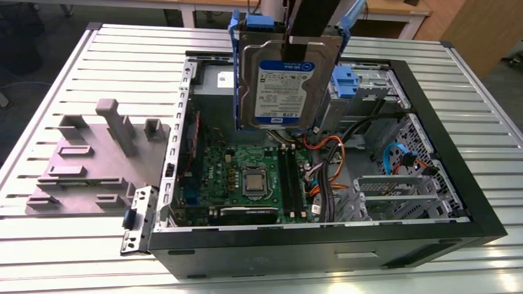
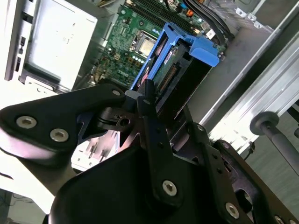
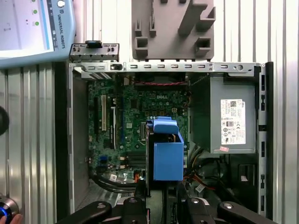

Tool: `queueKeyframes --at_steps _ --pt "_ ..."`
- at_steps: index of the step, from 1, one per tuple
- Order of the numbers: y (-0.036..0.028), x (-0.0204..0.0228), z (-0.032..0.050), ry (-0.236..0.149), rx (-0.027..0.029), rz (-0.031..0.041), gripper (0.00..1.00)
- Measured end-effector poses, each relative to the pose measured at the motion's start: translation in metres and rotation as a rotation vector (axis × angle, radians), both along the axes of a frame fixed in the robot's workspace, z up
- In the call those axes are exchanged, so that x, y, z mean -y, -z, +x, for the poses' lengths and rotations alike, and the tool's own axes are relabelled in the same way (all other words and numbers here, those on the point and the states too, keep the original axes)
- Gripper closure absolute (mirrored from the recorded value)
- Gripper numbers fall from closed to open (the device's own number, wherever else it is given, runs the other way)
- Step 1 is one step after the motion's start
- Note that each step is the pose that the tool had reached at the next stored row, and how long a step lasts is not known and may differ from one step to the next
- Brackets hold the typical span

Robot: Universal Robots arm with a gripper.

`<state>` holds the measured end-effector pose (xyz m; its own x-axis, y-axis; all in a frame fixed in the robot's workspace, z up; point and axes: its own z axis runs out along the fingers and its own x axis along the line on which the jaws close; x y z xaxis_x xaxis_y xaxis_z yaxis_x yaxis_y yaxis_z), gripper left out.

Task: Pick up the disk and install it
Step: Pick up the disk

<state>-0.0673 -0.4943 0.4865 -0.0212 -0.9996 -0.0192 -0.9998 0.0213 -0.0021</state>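
**Currently: Disk Suspended Over the Open Case**

The fingers pinch one end of the flat silver metal disk, which carries a white-and-blue label and blue plastic carrier rails. It hangs roughly upright from them, clear of every surface. Directly below the fingers lies the green motherboard, inside the open black computer case resting on the slatted aluminium desk. The metal drive cage with its blue latch stands just beside the hanging disk.

Risks:
- A tilted disk could jam its rails against the cage mouth.
- A loose pinch could drop it onto the motherboard.
- The orange and black cables beneath could snag a rail.
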Motion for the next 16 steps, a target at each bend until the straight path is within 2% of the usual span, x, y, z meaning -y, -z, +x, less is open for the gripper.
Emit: queueKeyframes --at_steps 4,10,16 --pt "0.0003 0.0100 0.0000 0.000 0.0000 0.0000 0.65" --pt "0.0008 0.0226 0.0000 0.000 0.0000 0.0000 0.65" --pt "0.0012 0.0329 0.0000 0.000 0.0000 -0.0001 0.65"
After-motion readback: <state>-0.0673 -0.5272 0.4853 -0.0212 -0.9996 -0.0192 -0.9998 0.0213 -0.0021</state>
